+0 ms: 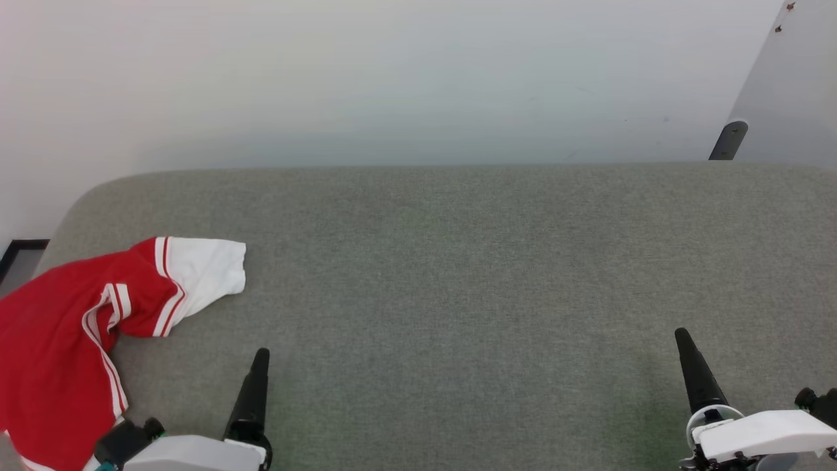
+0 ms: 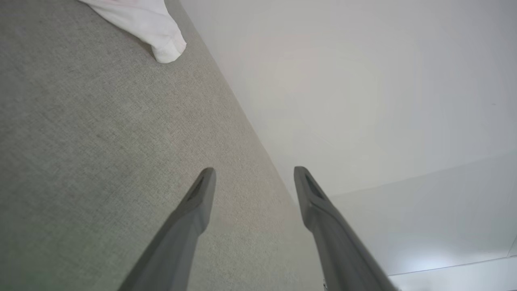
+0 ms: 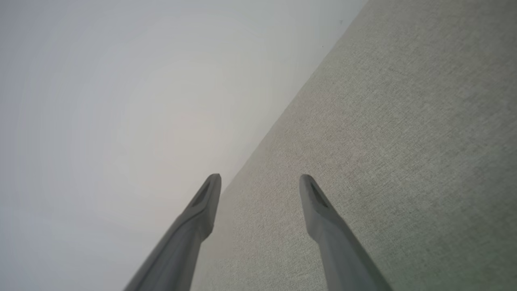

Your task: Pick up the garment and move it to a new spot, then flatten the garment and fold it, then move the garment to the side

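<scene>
Both wide, empty: left pincer [image 2: 254, 171], right pincer [image 3: 260, 178] | garment [image 1: 59, 340] crumpled just left of left pincer, well apart from right pincer

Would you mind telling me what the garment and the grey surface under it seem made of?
The garment: probably soft, matte fabric; it lies in limp folds. The grey surface: apparently a matte woven textile covering; a fine weave grain shows.

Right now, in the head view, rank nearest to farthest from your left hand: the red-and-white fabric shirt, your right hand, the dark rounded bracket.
1. Red-and-white fabric shirt, just beside the left hand, on its left.
2. Right hand, lower right.
3. Dark rounded bracket, far upper right.
</scene>
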Tool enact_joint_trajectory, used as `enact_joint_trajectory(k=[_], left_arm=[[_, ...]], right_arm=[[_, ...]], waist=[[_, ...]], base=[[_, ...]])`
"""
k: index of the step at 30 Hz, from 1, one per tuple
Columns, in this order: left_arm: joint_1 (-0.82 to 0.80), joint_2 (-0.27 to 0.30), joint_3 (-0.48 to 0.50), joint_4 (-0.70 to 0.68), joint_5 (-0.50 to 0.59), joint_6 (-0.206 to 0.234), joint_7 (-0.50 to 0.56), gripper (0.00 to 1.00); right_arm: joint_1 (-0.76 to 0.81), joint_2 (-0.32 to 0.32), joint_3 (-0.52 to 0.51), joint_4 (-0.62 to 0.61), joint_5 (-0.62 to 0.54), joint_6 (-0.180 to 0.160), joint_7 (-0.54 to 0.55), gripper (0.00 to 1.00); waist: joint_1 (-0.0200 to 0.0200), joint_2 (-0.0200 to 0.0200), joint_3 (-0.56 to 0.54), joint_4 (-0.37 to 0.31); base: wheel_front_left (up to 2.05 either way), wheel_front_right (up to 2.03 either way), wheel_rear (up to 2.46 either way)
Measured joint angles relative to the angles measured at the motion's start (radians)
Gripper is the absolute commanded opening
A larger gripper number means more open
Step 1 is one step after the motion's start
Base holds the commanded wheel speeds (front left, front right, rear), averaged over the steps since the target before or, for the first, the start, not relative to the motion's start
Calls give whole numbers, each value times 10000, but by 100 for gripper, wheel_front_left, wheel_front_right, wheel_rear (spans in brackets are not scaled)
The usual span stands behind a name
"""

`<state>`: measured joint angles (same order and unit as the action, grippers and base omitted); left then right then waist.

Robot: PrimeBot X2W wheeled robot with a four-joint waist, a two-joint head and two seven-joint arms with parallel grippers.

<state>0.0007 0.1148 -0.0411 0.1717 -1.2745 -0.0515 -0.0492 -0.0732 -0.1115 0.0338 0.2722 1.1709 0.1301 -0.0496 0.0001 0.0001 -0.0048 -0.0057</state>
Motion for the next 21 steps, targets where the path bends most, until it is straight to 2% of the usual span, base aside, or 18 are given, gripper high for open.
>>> enact_joint_trajectory(k=[13, 21], left_arm=[[15, 570, -600, -337, 2725, 619, -451, 100], [74, 780, -794, -531, 4126, 901, -673, 100]], right_arm=[[-163, 54, -236, 117, -3114, 0, -314, 100], [-200, 148, -320, 21, -4383, 0, -485, 100]], waist=[[0, 0, -24, -37], [0, 0, -23, -59]], base=[[0, 0, 0], [0, 0, 0]])
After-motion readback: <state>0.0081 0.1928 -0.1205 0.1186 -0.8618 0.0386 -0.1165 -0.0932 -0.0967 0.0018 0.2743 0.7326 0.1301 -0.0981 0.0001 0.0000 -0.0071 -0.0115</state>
